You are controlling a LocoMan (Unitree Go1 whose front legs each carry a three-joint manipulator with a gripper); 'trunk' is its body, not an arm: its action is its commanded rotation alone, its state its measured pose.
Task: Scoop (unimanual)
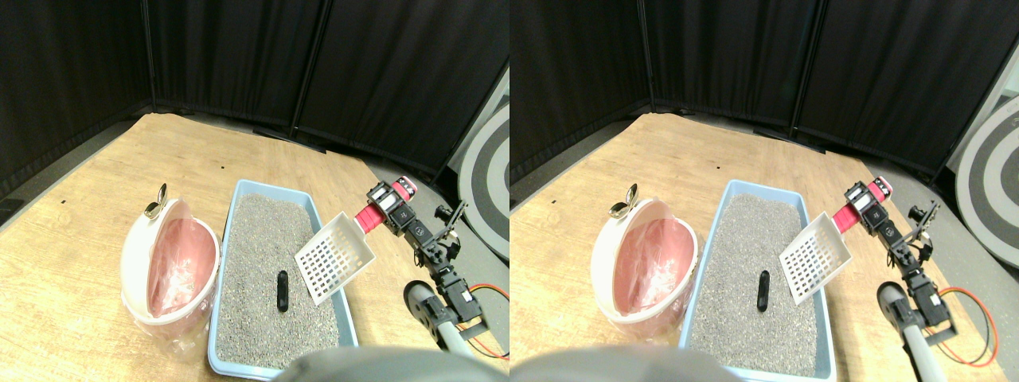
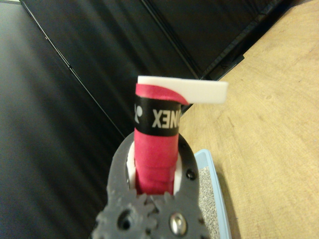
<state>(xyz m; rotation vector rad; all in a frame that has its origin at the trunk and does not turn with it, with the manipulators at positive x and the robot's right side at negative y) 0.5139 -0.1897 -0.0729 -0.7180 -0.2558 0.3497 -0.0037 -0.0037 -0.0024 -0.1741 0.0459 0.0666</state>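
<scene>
Holding the scoop (image 1: 335, 257) by its fat red handle (image 1: 368, 217), the right gripper (image 1: 388, 205) hangs over the right edge of the blue tray (image 1: 232, 212). In the wrist view the red handle (image 2: 155, 154) sits between the two dark jaws, and they are closed tight on it. The white scoop is up in the air and tilted, with its square holes facing the camera. It is not touching the grey sand (image 1: 263, 270) below it. A small black lump (image 1: 282, 290) lies on the sand near the middle of the tray, just left of the scoop. A round pink and white bin (image 1: 169, 270) with its lid open stands on the wooden floor (image 1: 72, 239), right beside the tray on its left. Dark curtains (image 1: 239, 56) hang behind.
</scene>
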